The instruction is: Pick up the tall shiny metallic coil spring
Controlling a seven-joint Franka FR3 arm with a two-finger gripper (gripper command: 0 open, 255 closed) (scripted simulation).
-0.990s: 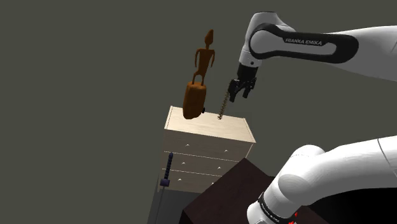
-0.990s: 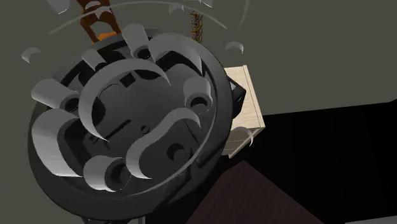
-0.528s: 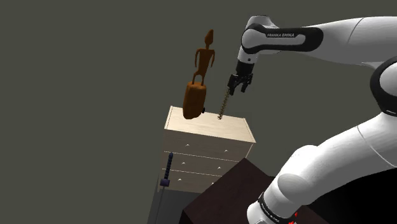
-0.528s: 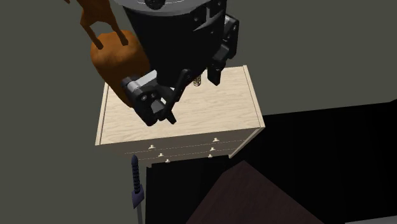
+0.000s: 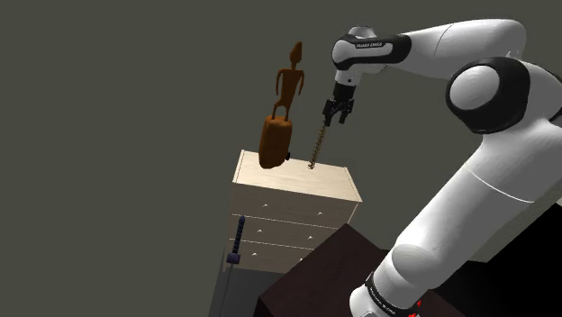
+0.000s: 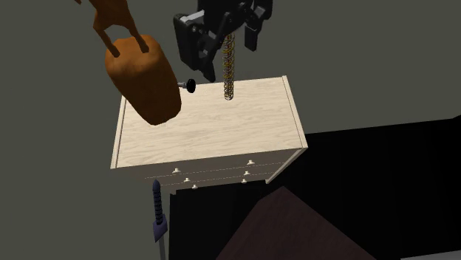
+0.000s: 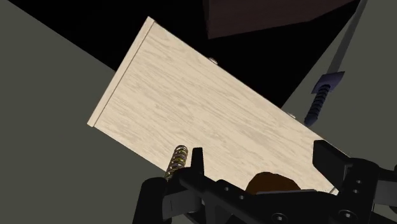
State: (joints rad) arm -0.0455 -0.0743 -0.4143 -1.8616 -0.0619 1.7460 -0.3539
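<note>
Gripper (image 7: 261, 156) is wide open, clasping nothing. Coil spring (image 6: 228, 74) stands upright on dresser (image 6: 214, 139) top, just beside one finger and near brown figurine (image 6: 144, 77).

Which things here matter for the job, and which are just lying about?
For the job: the tall spring, standing on the dresser; the open pincer by its top.
Lying about: the brown statue on the dresser; the blue-handled tool beside it.
</note>
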